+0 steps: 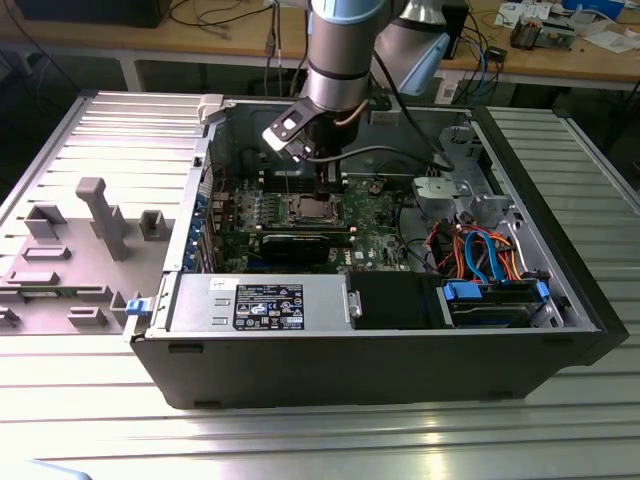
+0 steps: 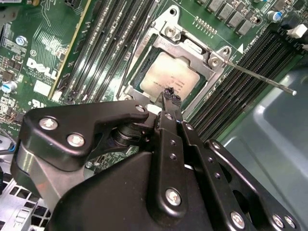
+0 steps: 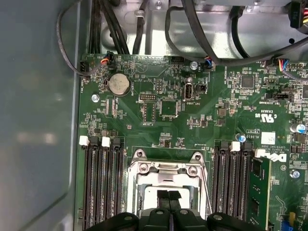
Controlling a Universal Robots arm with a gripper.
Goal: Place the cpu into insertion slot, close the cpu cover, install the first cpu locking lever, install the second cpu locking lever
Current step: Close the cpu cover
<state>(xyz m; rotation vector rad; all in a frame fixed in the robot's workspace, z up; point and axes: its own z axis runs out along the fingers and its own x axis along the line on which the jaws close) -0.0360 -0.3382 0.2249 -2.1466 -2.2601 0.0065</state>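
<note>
Jaws pinched together, nothing gripped, as the gripper (image 2: pixel 171 94) hovers right over the cpu (image 2: pixel 168 74). That chip sits in the insertion slot (image 1: pixel 305 208), mid-frame in the exterior view, the cpu cover (image 2: pixel 190 48) down around it, one locking lever (image 2: pixel 260 77) sticking out sideways.

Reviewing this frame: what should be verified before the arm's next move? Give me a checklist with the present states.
1. cpu lying in insertion slot: ok.
2. cpu cover down over it: ok, as far as it appears.
3. Thin locking lever latched: not ok, it juts out across the memory slots.
4. Second lever latched: cannot tell.
5. Gripper over the cpu, fingers shut, holding nothing: ok.
</note>
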